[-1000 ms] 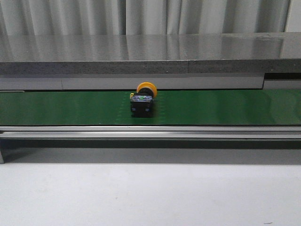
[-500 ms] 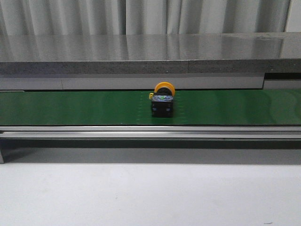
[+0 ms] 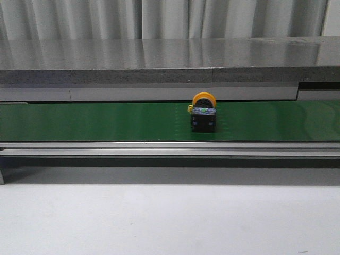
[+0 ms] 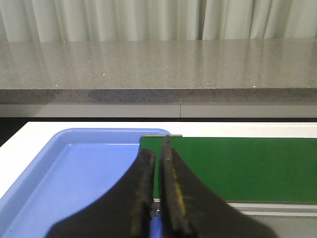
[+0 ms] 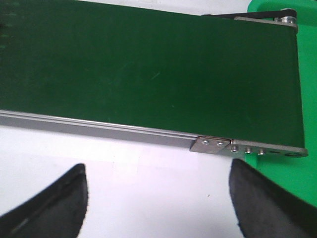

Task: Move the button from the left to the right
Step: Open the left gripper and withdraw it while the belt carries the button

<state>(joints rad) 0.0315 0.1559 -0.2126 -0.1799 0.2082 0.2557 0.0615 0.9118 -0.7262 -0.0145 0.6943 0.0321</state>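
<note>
Green belt (image 3: 95, 121) runs across the front view, full width, with a metal rail (image 3: 159, 149) along its near edge. The button (image 3: 203, 114) sits on the belt, a bit right of centre in the front view. Orange-yellow disc cap at the back, black boxy body toward the camera, tiny green mark on top of the body. It stands alone, nothing touching it, no arm near it in the front view.

Grey stone ledge (image 3: 159, 61) behind the belt, pale curtain (image 3: 159, 18) behind that. White worktop (image 3: 159, 218) in front of the belt.

Left wrist view: left pincer (image 4: 157, 198) closed, black fingers (image 4: 143, 193) pressed together, nothing between them. It hangs over the seam where a blue tray (image 4: 74, 173) meets the belt's end (image 4: 237, 168). Tray shows bare blue floor. Button not in this view.

Right wrist view: right pincer (image 5: 158, 198) wide open, the two dark fingertips (image 5: 59, 198) far apart at the picture's lower corners, gripping nothing. Under it the white worktop (image 5: 148, 178), beyond it the belt (image 5: 148, 69) and its rail with a small screwed bracket (image 5: 214, 144). A bright green surface (image 5: 307, 99) shows past the belt's end. Button not in this view.
</note>
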